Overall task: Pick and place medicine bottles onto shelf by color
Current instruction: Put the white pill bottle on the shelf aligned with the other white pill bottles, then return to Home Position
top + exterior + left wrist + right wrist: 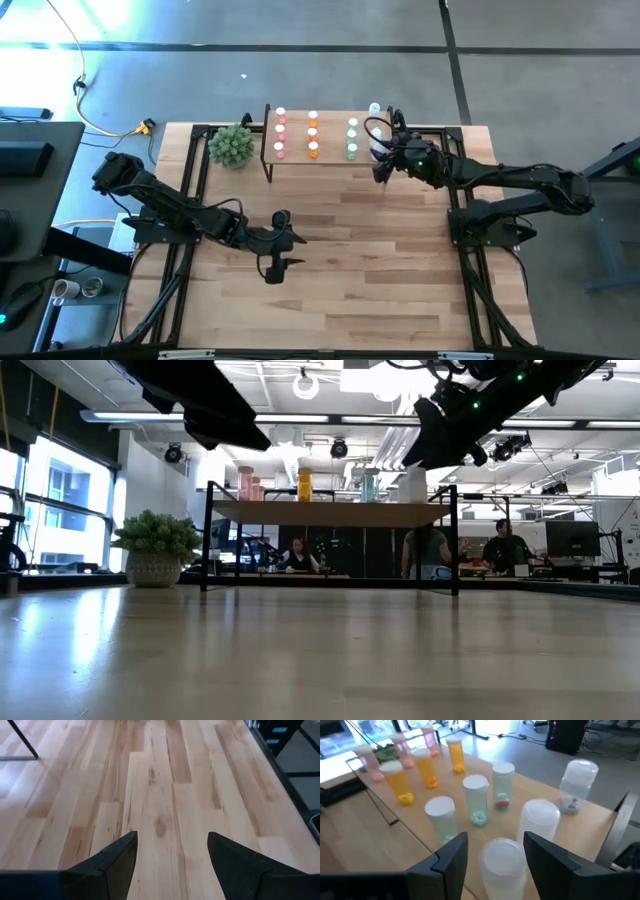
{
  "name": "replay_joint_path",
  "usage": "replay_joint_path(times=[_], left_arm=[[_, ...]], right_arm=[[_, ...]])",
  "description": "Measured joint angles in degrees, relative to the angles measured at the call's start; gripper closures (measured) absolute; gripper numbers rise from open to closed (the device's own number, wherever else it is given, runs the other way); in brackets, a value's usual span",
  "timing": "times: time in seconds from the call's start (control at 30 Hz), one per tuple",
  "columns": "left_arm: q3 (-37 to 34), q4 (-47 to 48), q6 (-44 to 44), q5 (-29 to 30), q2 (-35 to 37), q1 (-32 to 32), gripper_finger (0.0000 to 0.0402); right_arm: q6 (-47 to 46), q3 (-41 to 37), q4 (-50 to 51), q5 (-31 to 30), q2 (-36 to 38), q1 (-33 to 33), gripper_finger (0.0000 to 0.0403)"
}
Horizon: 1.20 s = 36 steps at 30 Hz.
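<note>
Right wrist view, shelf, three pink, three orange, three green, three clear bottles

I count twelve medicine bottles on my feeds, all on the one shelf. From overhead they run in colour rows: three pink bottles at the left, three orange bottles next, three green bottles after those — and three clear bottles at the right end, which my right wrist camera shows best, one of them just between its fingers. There is one plant, left of the shelf. Two arms work the one table. Behind the table, three people are visible in the room.
</note>
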<state>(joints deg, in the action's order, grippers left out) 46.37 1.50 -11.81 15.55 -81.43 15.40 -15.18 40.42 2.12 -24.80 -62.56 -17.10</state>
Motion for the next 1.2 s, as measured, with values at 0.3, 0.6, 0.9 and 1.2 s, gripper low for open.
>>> replay_joint_path(times=[0.3, 0.6, 0.9, 1.2], left_arm=[[0.0, 2.0, 1.5, 0.0, 4.9, 0.0, 0.0172], [-0.4, 7.0, 5.4, 0.0, 13.6, 1.6, 0.0172], [-12.9, -1.5, 4.2, 0.0, 25.2, 3.5, 0.0172], [-28.7, -16.6, 3.9, 0.1, 37.4, 3.3, 0.0172]], right_arm=[[0.2, 0.0, 0.1, 2.8, 5.4, 0.0, 0.0219], [3.8, 0.0, 0.3, 14.7, 15.7, 3.4, 0.0219], [9.9, 0.0, 11.1, 17.7, 24.9, 17.1, 0.0219], [6.0, -1.8, 18.1, -3.6, 23.2, 31.0, 0.0219]])
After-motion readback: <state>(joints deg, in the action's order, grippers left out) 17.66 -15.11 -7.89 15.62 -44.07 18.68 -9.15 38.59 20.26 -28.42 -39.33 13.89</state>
